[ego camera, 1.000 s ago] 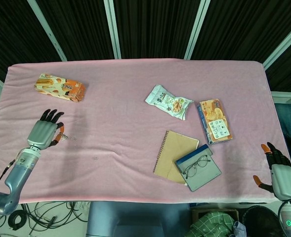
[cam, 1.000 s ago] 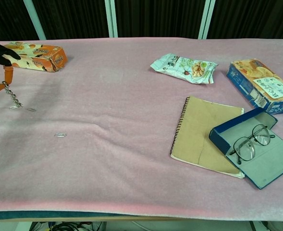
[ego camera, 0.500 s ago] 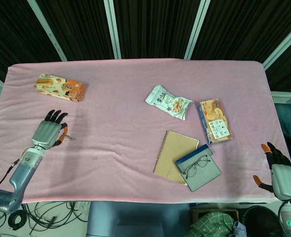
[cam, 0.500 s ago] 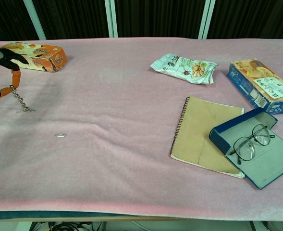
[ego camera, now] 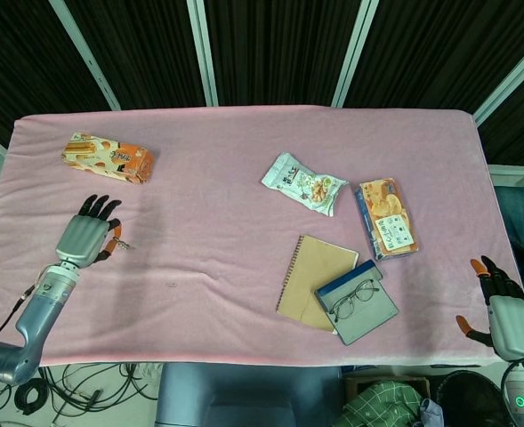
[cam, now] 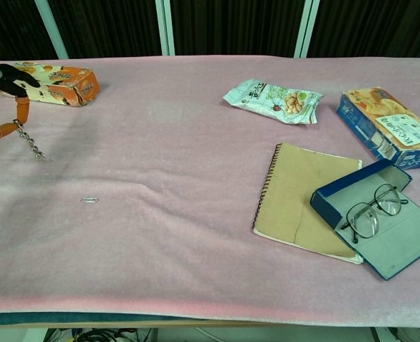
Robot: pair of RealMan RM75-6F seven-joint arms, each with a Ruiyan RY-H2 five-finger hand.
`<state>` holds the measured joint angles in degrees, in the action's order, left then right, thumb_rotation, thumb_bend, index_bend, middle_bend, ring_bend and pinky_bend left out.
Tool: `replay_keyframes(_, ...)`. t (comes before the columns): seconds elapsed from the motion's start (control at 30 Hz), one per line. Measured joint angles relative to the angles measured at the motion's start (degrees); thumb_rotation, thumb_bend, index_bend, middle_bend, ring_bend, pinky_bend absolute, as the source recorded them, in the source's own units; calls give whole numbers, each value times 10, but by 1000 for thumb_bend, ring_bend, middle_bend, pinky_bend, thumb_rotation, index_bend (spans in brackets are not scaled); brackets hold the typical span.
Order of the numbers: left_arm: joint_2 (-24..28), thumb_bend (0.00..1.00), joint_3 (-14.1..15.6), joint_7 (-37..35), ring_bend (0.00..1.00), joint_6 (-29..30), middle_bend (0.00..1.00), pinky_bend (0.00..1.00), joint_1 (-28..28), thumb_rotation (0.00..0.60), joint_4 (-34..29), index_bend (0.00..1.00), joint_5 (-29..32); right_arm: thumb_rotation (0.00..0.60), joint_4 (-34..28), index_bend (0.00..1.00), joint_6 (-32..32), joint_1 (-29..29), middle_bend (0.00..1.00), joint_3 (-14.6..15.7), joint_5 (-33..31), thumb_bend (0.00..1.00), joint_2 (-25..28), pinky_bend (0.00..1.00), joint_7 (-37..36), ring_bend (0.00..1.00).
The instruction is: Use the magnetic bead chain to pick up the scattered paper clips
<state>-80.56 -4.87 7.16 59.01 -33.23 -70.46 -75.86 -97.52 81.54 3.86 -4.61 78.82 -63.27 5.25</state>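
Left hand (ego camera: 85,238) sits at the 9 o'clock edge of the surface (ego camera: 226,151), fingers (cam: 18,110) pinching the top of the magnetic bead chain (cam: 30,142). The chain hangs slanted toward 4 o'clock from the pinch. Holding only the top link lets the free end dangle low over the cloth, where its magnet can catch clips. Something small clings at the chain's lower tip; likely a paper clip, too small to confirm.

One loose paper clip (cam: 90,199) lies flat on the cloth, at 4 o'clock from the chain and apart from it. Judgement: this is the next target, and the chain tip must swing over it.

Right hand (ego camera: 502,307) waits off the 4 o'clock corner, fingers spread, holding nothing; it is not needed for this step.

Snack box (ego camera: 107,157) lies at 12 o'clock from the left hand, near it.
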Motion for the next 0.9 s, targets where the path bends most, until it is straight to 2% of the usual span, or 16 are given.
replay_keyframes(0.5, 61, 440, 3, -25, 0, 6, 108, 0, 1, 600, -140, 551, -31, 600, 0, 0, 0, 0, 11, 0, 0, 160, 0, 172, 1, 83)
replay_keyframes(0.9, 67, 440, 23, -9, 0, -16, 108, 0, -4, 600, -179, 551, -47, 600, 0, 0, 0, 0, 11, 0, 0, 161, 0, 172, 0, 83)
